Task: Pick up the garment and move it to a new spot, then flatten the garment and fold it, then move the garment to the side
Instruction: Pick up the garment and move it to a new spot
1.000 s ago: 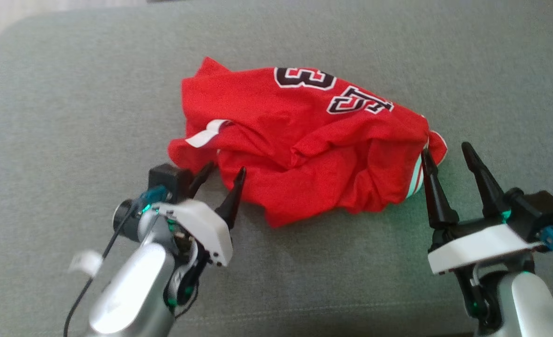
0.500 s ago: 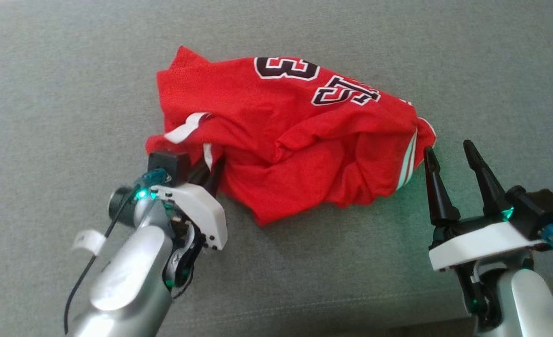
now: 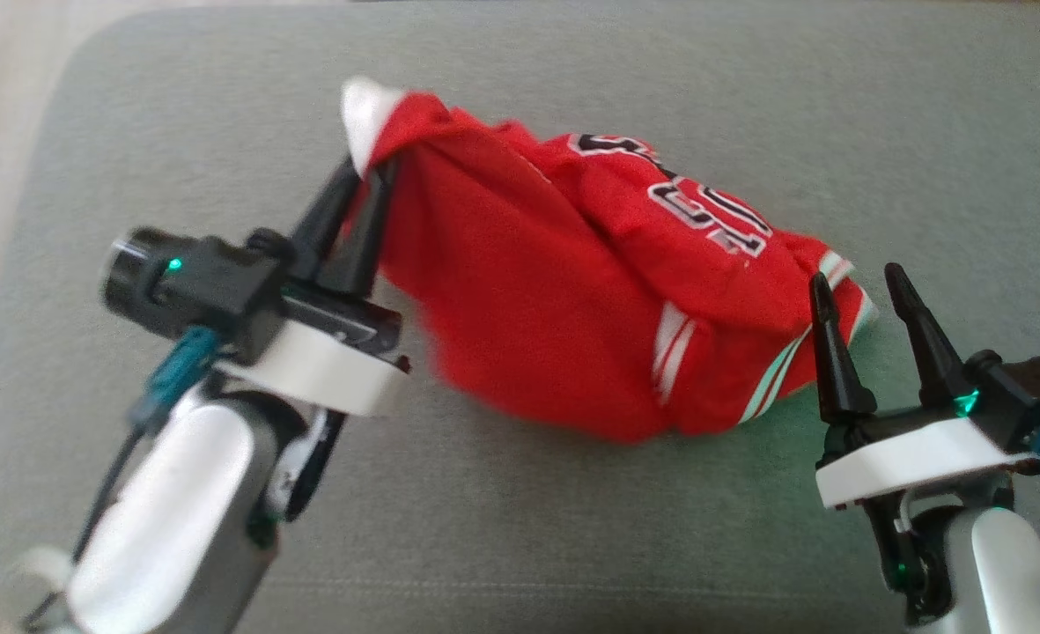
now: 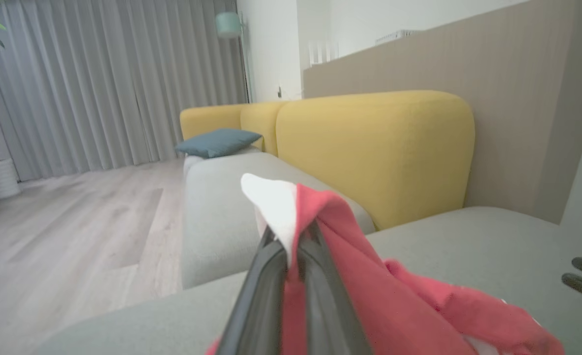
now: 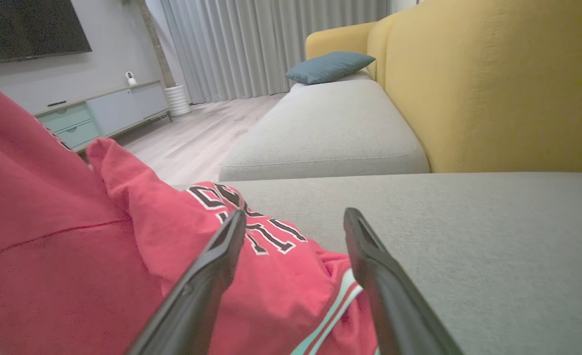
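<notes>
left end effector [image 3: 368, 169] pinches the garment [image 3: 555, 299], right end effector [image 3: 856, 275] is spread, wrist views add a blue pillow [image 4: 218, 141].

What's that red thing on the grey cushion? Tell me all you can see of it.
A red sports jersey of soft, thin-looking cloth, with black white-edged characters, too creased to read, and white and pale-green striped trim. It lies crumpled on the grey sofa seat cushion. One white-tipped end is pinched in the shut left gripper and raised, so the cloth slopes down from it. The open right gripper stands at the striped end; whether it touches is unclear.
</notes>
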